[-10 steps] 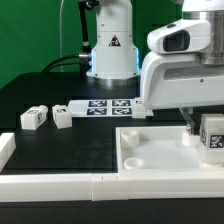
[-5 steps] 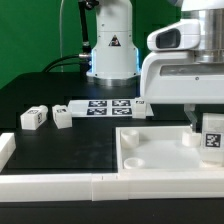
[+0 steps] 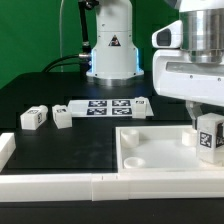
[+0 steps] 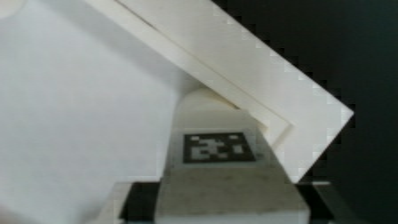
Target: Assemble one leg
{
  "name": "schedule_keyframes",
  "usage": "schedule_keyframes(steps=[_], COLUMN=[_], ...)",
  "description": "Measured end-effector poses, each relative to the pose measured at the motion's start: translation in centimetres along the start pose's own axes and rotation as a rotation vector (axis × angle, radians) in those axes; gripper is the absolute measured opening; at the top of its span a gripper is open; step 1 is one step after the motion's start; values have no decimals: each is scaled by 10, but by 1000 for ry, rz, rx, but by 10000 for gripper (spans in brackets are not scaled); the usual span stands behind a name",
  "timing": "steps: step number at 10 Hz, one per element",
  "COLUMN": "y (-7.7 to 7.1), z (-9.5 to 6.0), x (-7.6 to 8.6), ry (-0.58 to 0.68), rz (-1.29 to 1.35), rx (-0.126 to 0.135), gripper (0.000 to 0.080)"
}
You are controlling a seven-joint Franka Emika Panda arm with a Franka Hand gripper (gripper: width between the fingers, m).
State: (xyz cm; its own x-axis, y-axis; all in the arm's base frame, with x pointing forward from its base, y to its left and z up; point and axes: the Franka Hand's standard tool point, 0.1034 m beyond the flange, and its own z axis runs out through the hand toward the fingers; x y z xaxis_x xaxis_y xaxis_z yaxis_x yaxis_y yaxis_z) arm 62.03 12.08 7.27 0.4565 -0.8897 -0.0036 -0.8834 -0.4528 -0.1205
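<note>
In the exterior view my gripper (image 3: 205, 126) is shut on a leg (image 3: 209, 137), a chunky white peg with a black-and-white tag. It holds the leg in the near right corner of the white tabletop (image 3: 150, 152). In the wrist view the leg (image 4: 219, 150) sits between my two black fingers (image 4: 146, 202), its tag facing the camera, in the tabletop's (image 4: 89, 100) corner. Two more legs (image 3: 33, 117) (image 3: 62, 116) lie on the black table at the exterior view's left.
The marker board (image 3: 105, 106) lies behind the tabletop, in front of the robot base (image 3: 110, 50). A white rail (image 3: 60, 184) runs along the front edge, with a white block (image 3: 5, 150) at the exterior view's left.
My gripper has turned in place, and the held leg has turned with it. The loose legs and the tabletop have not moved.
</note>
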Motion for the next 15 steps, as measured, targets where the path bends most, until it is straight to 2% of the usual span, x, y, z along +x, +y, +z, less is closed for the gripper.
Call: schedule_keyframes(steps=[2, 5, 6, 7, 8, 9, 11, 15], y=[-1, -1, -1, -1, 0, 1, 0, -2], z=[1, 1, 1, 2, 3, 3, 4, 2], x=[0, 1, -1, -5, -5, -4, -8, -6], ry=[-2, -8, -9, -9, -9, -9, -11, 0], rz=[278, 278, 268, 186, 36, -114, -350, -824], rx=[2, 5, 4, 7, 7, 7, 8, 3], gripper=[290, 290, 448, 573, 573, 634, 645, 649])
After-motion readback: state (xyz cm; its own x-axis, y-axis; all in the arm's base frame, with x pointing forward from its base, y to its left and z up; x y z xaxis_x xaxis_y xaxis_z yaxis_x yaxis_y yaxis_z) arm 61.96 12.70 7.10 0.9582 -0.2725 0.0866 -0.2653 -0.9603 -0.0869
